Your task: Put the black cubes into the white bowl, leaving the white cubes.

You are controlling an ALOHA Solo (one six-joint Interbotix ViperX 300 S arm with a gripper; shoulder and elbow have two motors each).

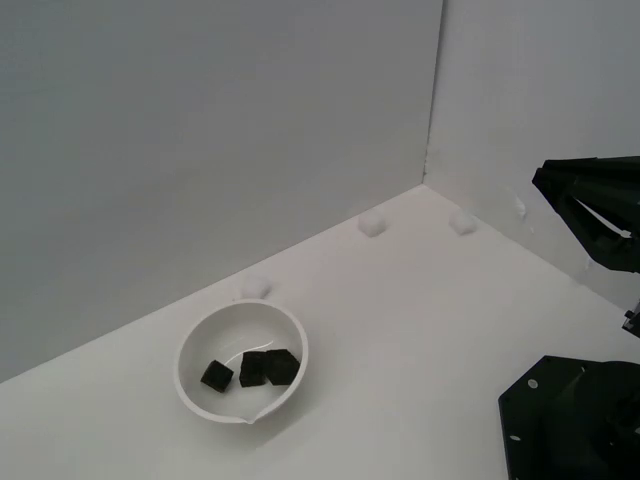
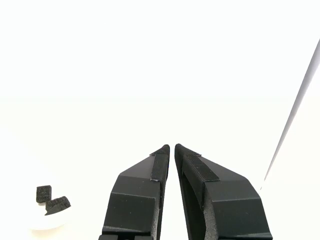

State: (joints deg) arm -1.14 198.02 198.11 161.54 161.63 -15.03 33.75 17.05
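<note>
The white bowl (image 1: 243,361) sits on the white table (image 1: 420,330), toward the exterior view's left and nearer the camera than the back wall (image 1: 200,140). All three black cubes (image 1: 251,369) lie inside it, on the bowl's floor. One cube (image 1: 216,376) rests apart from the others, on the side of the bowl toward the exterior view's left. The other two sit touching or nearly touching each other, just beside it toward the exterior view's right.

Three white cubes remain on the table outside the bowl. One white cube (image 1: 256,288) lies just beyond the bowl's far rim, faint against the surface. A second white cube (image 1: 372,225) lies well away from the bowl, near the foot of the back wall. The third white cube (image 1: 461,222) lies farther still from the bowl, close to the corner where the two walls meet.

The gripper (image 2: 172,146) is well apart from the bowl, raised at the exterior view's right edge. In the wrist view its two black fingers (image 2: 159,165) are drawn together, tips almost meeting with only a thin slit between them, and nothing is held. That same view shows the bowl (image 2: 47,225) off to one side of the gripper, washed out by glare, with two dark cubes (image 2: 52,199) visible in it.
</note>
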